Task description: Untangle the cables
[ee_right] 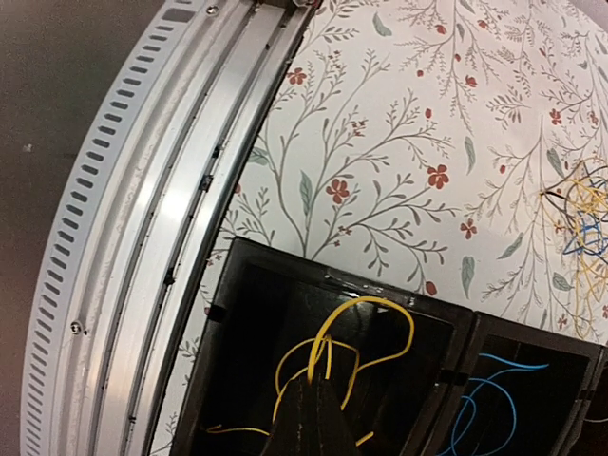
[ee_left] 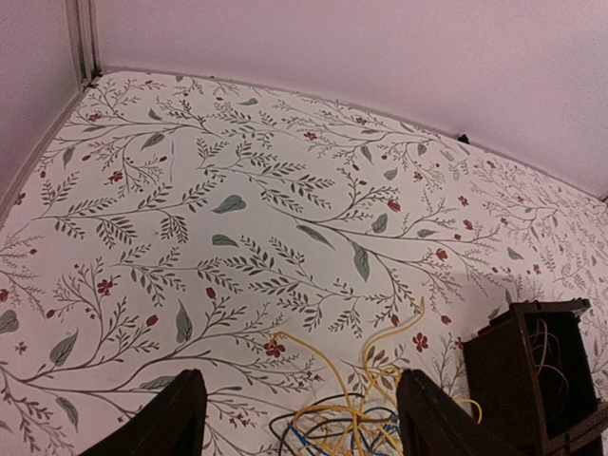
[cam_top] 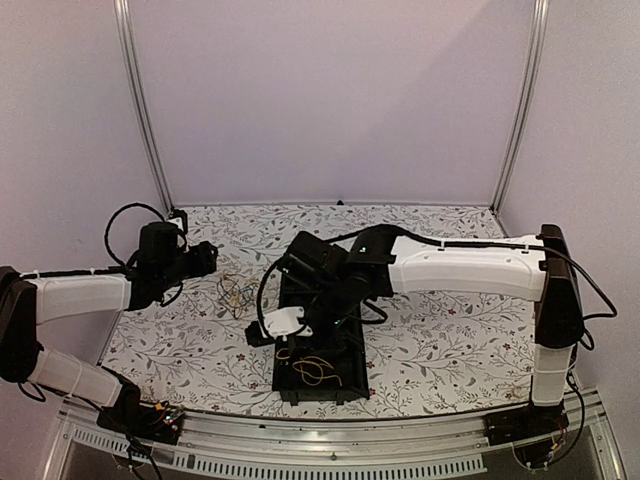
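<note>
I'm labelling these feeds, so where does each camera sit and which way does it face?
Top external: above, behind the bases, looking down the table; left arm, right arm show.
Left wrist: low, facing the back wall; own open fingers show.
Right wrist: looking down into the black tray; own fingers pinch a yellow cable.
Both wrists share tray and loose cable bunch.

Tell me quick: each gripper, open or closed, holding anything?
Left gripper: open, empty, above tangled thin yellow and blue wires.
Right gripper: closed on thin yellow wire loop inside black plastic tray.
</note>
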You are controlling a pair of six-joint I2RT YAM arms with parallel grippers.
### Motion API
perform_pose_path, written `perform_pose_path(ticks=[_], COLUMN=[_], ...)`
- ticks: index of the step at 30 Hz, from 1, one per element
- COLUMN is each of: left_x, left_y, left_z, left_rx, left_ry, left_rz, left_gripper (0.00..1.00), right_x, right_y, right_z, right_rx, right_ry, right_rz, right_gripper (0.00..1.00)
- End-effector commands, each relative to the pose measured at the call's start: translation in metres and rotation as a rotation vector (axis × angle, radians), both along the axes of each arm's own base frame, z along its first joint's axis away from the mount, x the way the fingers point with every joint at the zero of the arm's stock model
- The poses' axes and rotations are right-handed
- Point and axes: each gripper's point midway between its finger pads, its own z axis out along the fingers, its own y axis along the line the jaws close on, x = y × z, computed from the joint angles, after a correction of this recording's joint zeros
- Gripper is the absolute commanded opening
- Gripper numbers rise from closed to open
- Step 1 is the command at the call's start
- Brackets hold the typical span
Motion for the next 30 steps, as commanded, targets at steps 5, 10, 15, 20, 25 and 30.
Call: perform_pose_path(ticks=[5, 10, 15, 20, 25, 30], left_x=[-0.001, 0.0, -0.001, -0.016, -0.038, -0.041], left_y=[0.004, 0.0, -0.008, -0.014, -0.015, -0.028], left_z=[-0.001, -0.001, -0.004, -0.024, -0.048, -0.056], left_rx=[-0.019, -0.028, -0.039, -0.08, -0.125, -0.203], left_ry=[-0.008, -0.001, 0.028, 0.144, 0.302, 0.377], left_rz=[0.008, -0.008, -0.044, -0.073, -0.06, -0.072], left_gripper=[0.72, 0.71, 0.7, 0.64, 0.57, 0.58], right_x=[-0.029, -0.003, 0.015, 0.014, 0.047, 0.083], right_y=[-0.017, -0.017, -0.016, -0.021, -0.036, -0.053], right_z=[-0.044, -0.064, -0.049, 0.004, 0.035, 0.051], right_rx=[-0.103, -0.106, -0.067, 0.05, 0.123, 0.171], right_ry=[0.196, 0.138, 0.112, 0.102, 0.099, 0.1], right_rz=[-0.065, -0.139, -0.191, -0.146, -0.223, -0.304], right_gripper=[0.0, 0.0, 0.11, 0.29, 0.3, 0.31])
